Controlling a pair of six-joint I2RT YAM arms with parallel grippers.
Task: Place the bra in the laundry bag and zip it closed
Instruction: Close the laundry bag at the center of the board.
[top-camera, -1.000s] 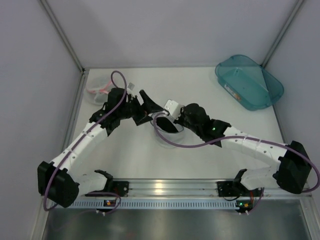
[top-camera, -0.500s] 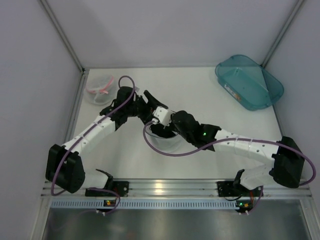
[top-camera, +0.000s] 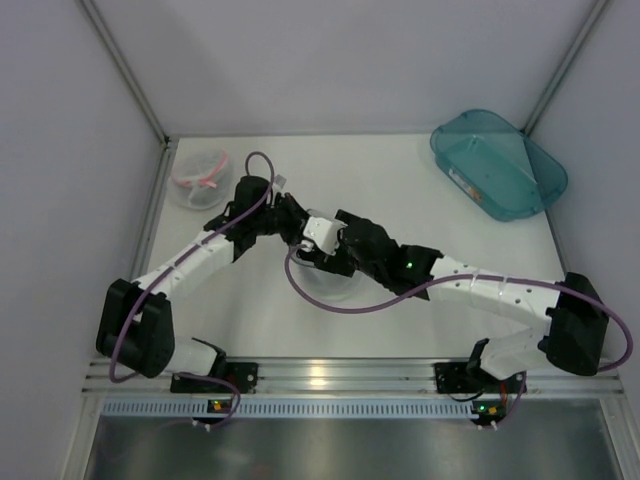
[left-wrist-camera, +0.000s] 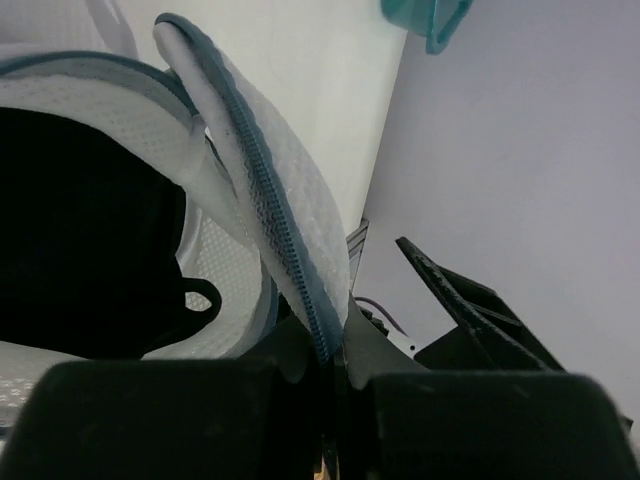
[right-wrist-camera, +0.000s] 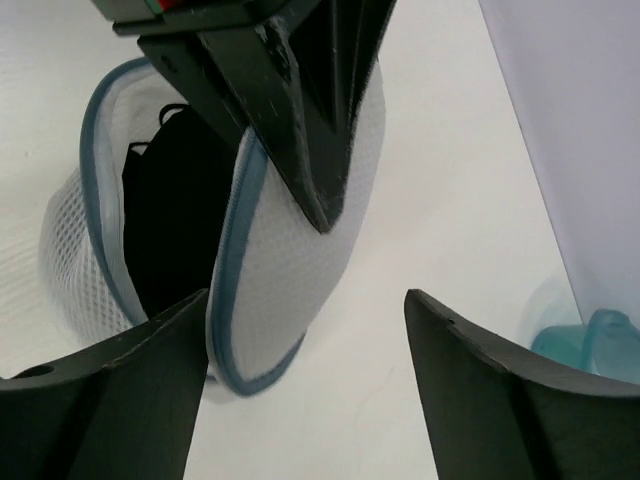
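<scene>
The laundry bag (top-camera: 335, 287), white mesh with a blue-grey zip rim, lies at the table's middle under both wrists. Its lid (left-wrist-camera: 290, 190) stands raised. My left gripper (top-camera: 297, 222) is shut on the lid's zip edge, which runs down between the fingers (left-wrist-camera: 335, 355). The black bra (left-wrist-camera: 90, 230) sits inside the bag's lower half and shows dark through the opening (right-wrist-camera: 175, 200). My right gripper (right-wrist-camera: 305, 300) is open close in front of the raised lid (right-wrist-camera: 290, 250), its fingers on either side with nothing held. In the top view it (top-camera: 308, 254) hangs over the bag.
A teal plastic bin (top-camera: 497, 163) stands at the back right, also showing in the wrist views (left-wrist-camera: 430, 20) (right-wrist-camera: 595, 345). A round bag with a pink rim (top-camera: 200, 175) lies at the back left corner. White walls enclose three sides.
My left gripper has closed on the lid's zip edge. My right gripper has let go and opened. Both wrists have drawn together over the bag.
</scene>
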